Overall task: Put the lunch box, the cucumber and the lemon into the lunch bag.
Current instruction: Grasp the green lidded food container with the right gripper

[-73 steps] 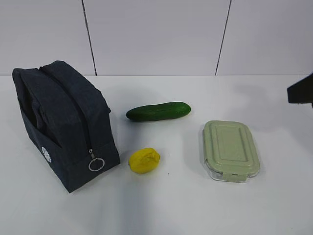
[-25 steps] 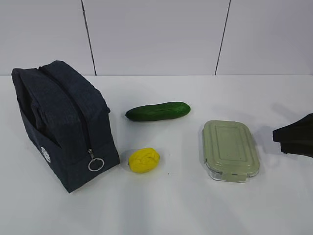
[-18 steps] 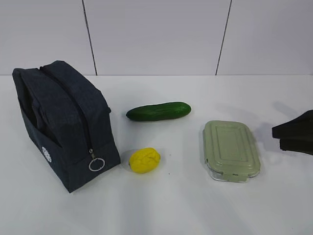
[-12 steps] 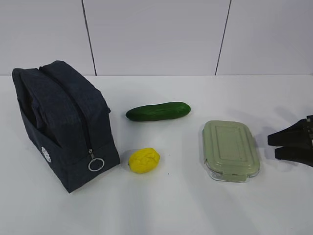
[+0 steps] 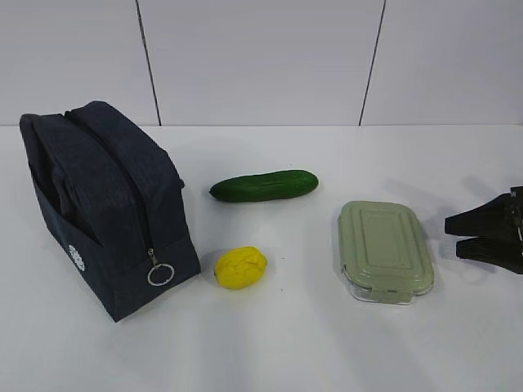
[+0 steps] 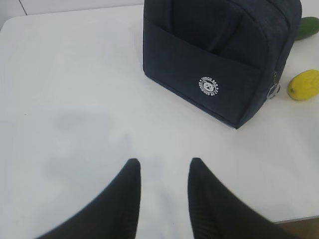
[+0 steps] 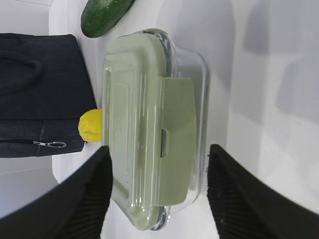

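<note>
Right pincer (image 5: 452,236) is being held wide open beside the lunch box (image 5: 385,249), gripping nothing. Left pincer (image 6: 163,172) is being held part open over bare table (image 6: 75,99). Lemon (image 5: 240,267) and cucumber (image 5: 263,185) are lying beside the zipped lunch bag (image 5: 106,204).

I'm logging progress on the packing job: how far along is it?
Nothing is packed: the lunch bag looks zipped shut, and the cucumber and lemon lie on the table. The open right gripper faces the lunch box, not gripping. All three remain.
</note>
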You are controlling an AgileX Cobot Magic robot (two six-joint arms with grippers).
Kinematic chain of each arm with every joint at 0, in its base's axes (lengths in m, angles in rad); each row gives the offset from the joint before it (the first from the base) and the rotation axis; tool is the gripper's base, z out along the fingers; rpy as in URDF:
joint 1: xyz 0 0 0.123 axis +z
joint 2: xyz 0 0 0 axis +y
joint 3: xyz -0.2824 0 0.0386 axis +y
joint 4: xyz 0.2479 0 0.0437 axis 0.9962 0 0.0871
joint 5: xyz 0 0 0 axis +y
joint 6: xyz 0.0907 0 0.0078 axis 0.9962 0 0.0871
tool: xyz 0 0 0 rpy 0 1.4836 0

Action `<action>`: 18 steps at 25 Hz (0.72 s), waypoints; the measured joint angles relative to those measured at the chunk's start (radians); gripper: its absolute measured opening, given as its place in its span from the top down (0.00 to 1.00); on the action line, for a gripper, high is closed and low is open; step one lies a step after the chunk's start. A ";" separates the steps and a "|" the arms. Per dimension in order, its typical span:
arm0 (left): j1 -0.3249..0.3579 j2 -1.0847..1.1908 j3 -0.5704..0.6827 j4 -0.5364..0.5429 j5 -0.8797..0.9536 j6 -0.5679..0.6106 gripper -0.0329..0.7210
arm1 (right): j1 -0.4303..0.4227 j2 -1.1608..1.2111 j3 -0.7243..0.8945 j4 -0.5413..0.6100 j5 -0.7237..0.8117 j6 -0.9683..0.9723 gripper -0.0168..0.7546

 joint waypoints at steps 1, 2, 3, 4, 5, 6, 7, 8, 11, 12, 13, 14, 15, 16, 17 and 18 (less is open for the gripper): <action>0.000 0.000 0.000 0.000 0.000 0.000 0.64 | 0.000 0.000 0.000 0.000 0.000 -0.010 0.38; 0.000 0.000 0.000 0.000 0.000 0.000 0.64 | 0.000 0.000 0.000 0.000 0.000 -0.021 0.38; 0.000 0.000 0.000 0.000 0.000 0.000 0.64 | 0.000 0.000 -0.004 0.000 0.000 -0.025 0.38; 0.000 0.000 0.000 0.000 0.000 0.000 0.64 | 0.000 0.000 -0.012 -0.003 0.000 -0.030 0.38; 0.000 0.000 0.000 0.000 0.000 0.000 0.64 | 0.000 0.000 -0.023 -0.005 0.000 -0.032 0.38; 0.000 0.000 0.000 0.000 0.000 0.000 0.64 | 0.000 0.000 -0.033 -0.007 0.000 -0.034 0.36; 0.000 0.000 0.000 0.000 0.000 0.000 0.64 | 0.000 0.000 -0.040 -0.009 0.000 -0.034 0.35; 0.000 0.000 0.000 0.000 0.000 0.000 0.64 | 0.000 0.000 -0.048 -0.009 0.000 -0.036 0.33; 0.000 0.000 0.000 0.000 0.000 0.000 0.64 | 0.002 0.002 -0.052 -0.009 0.000 -0.036 0.25; 0.000 0.000 0.000 0.000 0.000 0.000 0.64 | 0.007 0.002 -0.052 -0.009 0.000 -0.036 0.24; 0.000 0.000 0.000 0.000 0.000 0.000 0.64 | 0.013 0.002 -0.052 -0.009 0.000 -0.038 0.23; 0.000 0.000 0.000 0.000 0.000 0.000 0.64 | 0.021 0.002 -0.052 -0.009 0.000 -0.038 0.22; 0.000 0.000 0.000 0.000 0.000 0.000 0.64 | 0.030 0.002 -0.052 -0.009 0.000 -0.038 0.22; 0.000 0.000 0.000 0.000 0.000 0.000 0.64 | 0.036 0.002 -0.052 -0.009 0.000 -0.038 0.22; 0.000 0.000 0.000 0.000 0.000 0.000 0.64 | 0.045 0.002 -0.055 -0.009 0.000 -0.038 0.22; 0.000 0.000 0.000 0.000 0.000 0.000 0.64 | 0.055 0.004 -0.060 -0.009 0.000 -0.038 0.22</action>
